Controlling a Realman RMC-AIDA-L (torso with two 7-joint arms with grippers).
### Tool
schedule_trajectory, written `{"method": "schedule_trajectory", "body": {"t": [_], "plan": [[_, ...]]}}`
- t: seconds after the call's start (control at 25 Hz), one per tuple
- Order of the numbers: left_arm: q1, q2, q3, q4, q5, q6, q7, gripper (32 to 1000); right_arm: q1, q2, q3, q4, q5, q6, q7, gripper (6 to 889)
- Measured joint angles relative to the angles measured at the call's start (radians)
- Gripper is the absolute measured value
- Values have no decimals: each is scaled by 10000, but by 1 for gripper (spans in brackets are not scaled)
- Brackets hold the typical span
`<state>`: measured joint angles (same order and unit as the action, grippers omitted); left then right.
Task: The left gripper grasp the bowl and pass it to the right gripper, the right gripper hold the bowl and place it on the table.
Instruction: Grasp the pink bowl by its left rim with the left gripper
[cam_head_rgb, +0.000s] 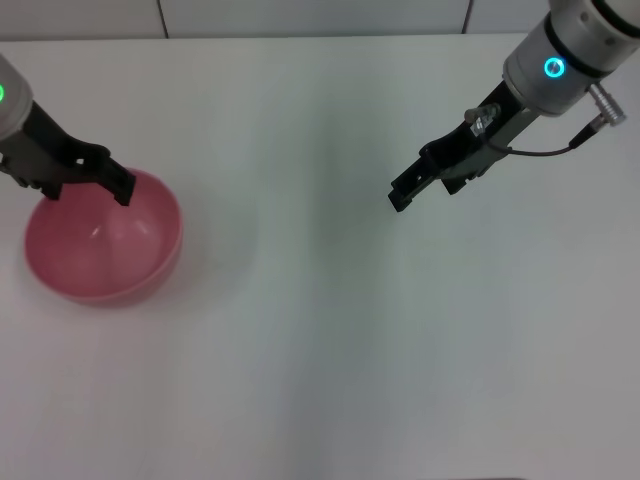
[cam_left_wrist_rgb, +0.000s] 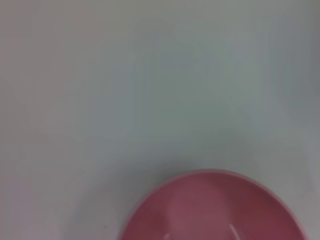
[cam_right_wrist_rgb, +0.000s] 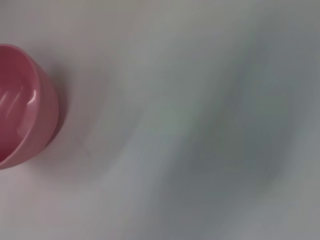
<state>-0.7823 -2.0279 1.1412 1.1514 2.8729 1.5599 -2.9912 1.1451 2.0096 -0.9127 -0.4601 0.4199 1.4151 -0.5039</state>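
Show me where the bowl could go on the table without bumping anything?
The widest bare patch of table lies between the bowl and the right gripper, and all along the near edge. It is crowded only at the far left, where the left gripper sits at the bowl's rim.

Grey tiled wall (cam_head_rgb: 300, 15) with thin seams beyond the far edge

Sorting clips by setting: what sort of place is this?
Probably a robot test bench, not a kitchen: a bare white table holding one pink bowl, with the left gripper at its rim and the right gripper above the table.
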Motion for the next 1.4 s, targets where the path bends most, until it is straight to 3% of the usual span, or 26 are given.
{"method": "schedule_trajectory", "body": {"t": [0.2, 0.4, 0.76, 0.92, 1.4], "plan": [[337, 273, -449, -119, 4, -268, 0, 881, -48, -2, 0, -35, 7, -14, -16, 881], [566, 458, -581, -131, 4, -344, -1, 880, -90, -28, 0, -28, 22, -21, -21, 881], [663, 605, -500, -214, 2, -383, 13, 869, -100, -25, 0, -51, 7, -24, -23, 881], [665, 731, -493, -685, 2, -539, 15, 858, -101, -21, 0, -62, 7, -24, -23, 881], [582, 843, -459, -1857, 19, -1233, 35, 827, -101, -2, -1, -63, 12, -27, -120, 880]]}}
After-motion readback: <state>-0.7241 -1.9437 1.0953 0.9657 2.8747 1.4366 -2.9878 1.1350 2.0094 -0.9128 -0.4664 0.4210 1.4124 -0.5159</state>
